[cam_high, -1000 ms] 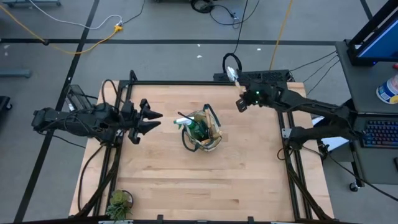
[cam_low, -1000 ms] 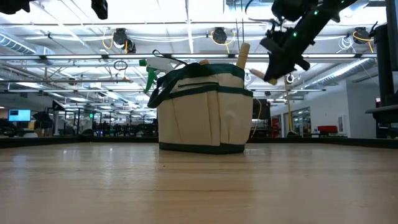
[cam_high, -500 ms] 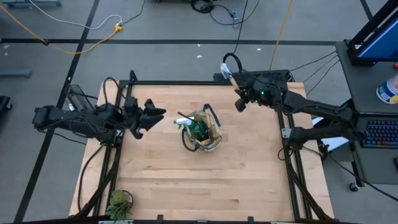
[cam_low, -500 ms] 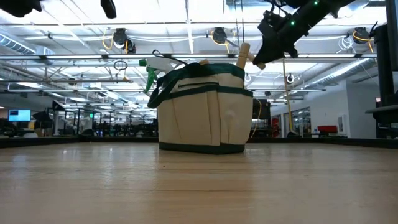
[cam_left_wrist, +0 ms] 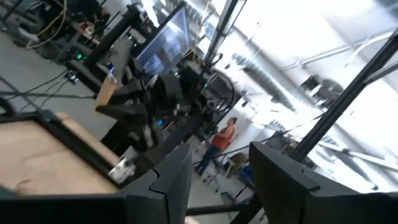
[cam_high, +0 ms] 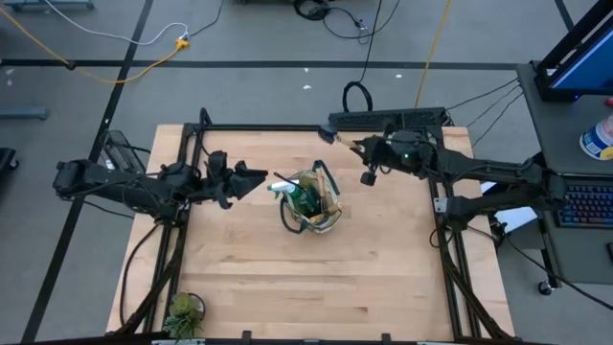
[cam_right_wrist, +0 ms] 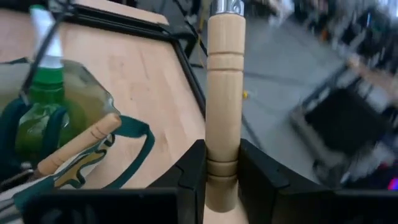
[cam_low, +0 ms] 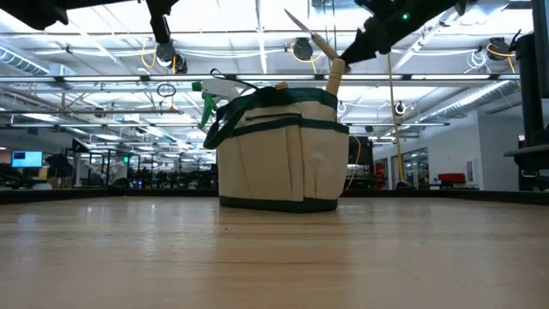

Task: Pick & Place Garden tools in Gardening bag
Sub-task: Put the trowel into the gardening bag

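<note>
Right tool, clamped on a wooden-handled garden tool, had swung closer to the gardening bag, nearing drop-in; left tool, part-open and empty, edged nearer too.

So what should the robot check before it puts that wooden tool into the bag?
1. Tool gripped: the right gripper is shut on the wooden-handled tool. Ok.
2. Tool over the bag: from above, the tool sits beside the gardening bag, toward the table's back edge, not above its opening. Not ok.
3. Bag upright: it stands upright on the table. Ok.
4. Room inside: the green spray bottle and another wooden handle already fill part of it; free space cannot be judged. Cannot tell.
5. Other arm out of the way: the left gripper hangs empty near the bag's side. Cannot tell.
</note>
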